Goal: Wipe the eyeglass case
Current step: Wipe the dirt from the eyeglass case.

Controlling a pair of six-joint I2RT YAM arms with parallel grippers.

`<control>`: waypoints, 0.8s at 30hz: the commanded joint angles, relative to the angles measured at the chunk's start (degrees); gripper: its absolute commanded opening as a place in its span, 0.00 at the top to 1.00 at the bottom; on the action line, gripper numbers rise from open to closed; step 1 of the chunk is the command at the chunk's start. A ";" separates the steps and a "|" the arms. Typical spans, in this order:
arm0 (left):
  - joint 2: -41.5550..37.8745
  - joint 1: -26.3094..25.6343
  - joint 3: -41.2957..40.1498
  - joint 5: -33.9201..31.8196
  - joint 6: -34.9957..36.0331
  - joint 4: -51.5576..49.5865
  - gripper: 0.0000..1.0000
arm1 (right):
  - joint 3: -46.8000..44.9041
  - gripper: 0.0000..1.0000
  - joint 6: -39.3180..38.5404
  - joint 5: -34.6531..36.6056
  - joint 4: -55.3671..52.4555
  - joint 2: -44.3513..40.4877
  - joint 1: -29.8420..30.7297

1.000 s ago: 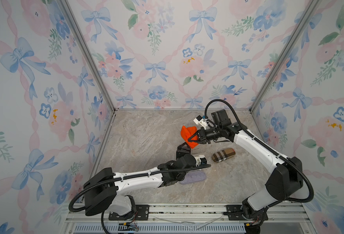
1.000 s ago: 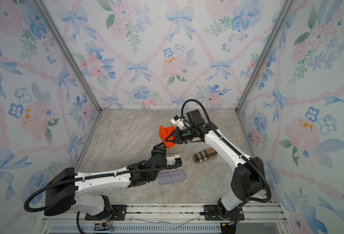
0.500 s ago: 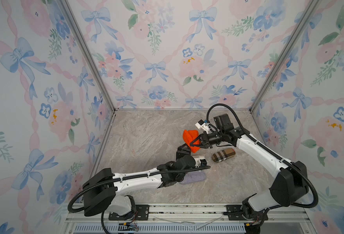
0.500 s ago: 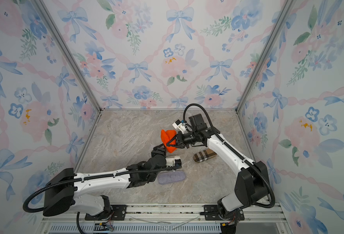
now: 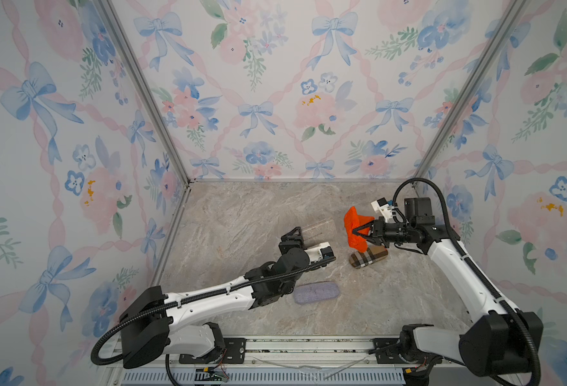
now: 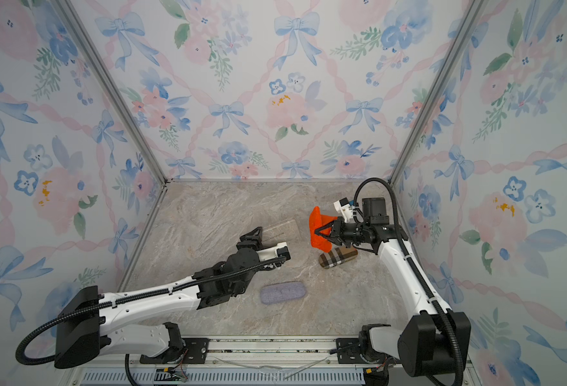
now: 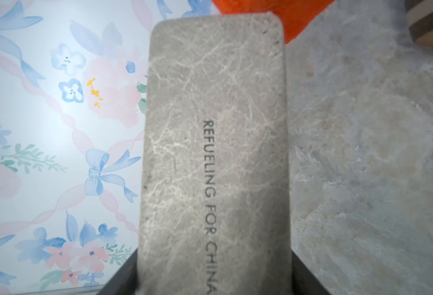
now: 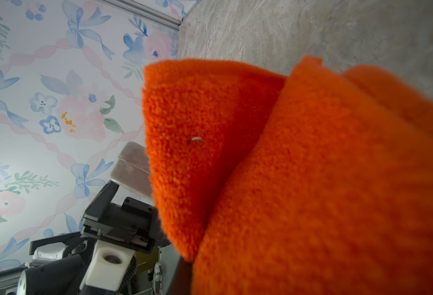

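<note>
Grips case [image 7: 215, 153] in left claw [image 5: 294, 235], far end offered for wiping; pinches cloth [image 5: 351, 219] in right claw [image 5: 364, 230], near that end.

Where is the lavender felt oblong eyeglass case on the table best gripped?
Probably across the narrow width of the lavender felt case at mid-length, straight down from above: it lies flat on the marbled table, long and slim, both long edges free.
</note>
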 commanded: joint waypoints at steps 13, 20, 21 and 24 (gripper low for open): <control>-7.71 14.77 8.69 48.34 -64.11 -15.38 0.84 | -2.37 1.00 -5.77 34.53 9.85 -19.61 25.09; -9.95 14.94 10.23 63.27 -66.88 -17.83 0.82 | -0.48 1.00 -10.97 41.69 17.07 -12.59 42.37; -10.47 14.85 9.75 64.88 -66.87 -17.42 0.82 | 1.20 1.00 -12.29 41.58 15.96 -10.22 42.57; -11.06 14.69 8.23 67.09 -66.71 -17.30 0.82 | 4.50 1.00 -15.59 44.73 14.07 -6.90 41.61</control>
